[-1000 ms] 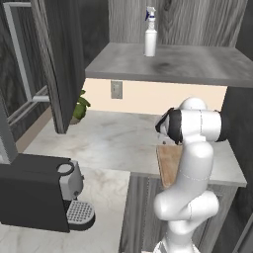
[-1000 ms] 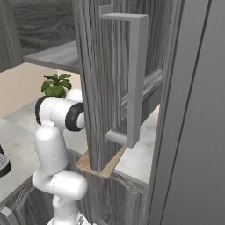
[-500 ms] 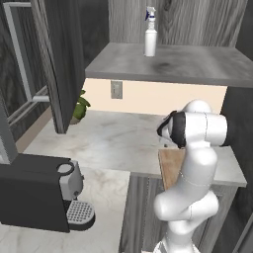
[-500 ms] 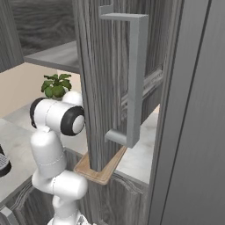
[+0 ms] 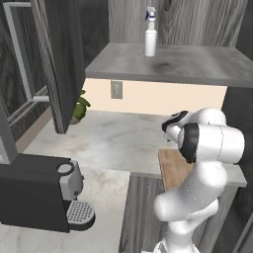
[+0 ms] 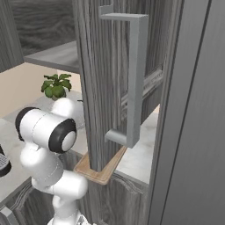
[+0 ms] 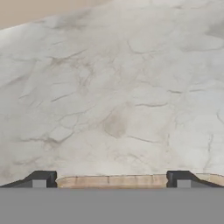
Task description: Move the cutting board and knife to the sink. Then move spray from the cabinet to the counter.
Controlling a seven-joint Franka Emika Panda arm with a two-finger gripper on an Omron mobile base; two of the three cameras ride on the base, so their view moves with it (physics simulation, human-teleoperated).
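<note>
The gripper (image 7: pixel 109 178), fingers spread wide and holding nothing, hangs over the counter (image 7: pixel 113 96) with the board (image 7: pixel 111 180) just below its tips (long axis running across them), at the counter's near edge.

Counter (image 5: pixel 104 141) bare ahead; open cabinet door (image 6: pixel 110 83) partly blocks right base view.

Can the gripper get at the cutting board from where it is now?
Probably yes. The gripper is open, and the cutting board's edge shows between its fingertips in the hand view. Nothing stands between them on the counter.
</note>
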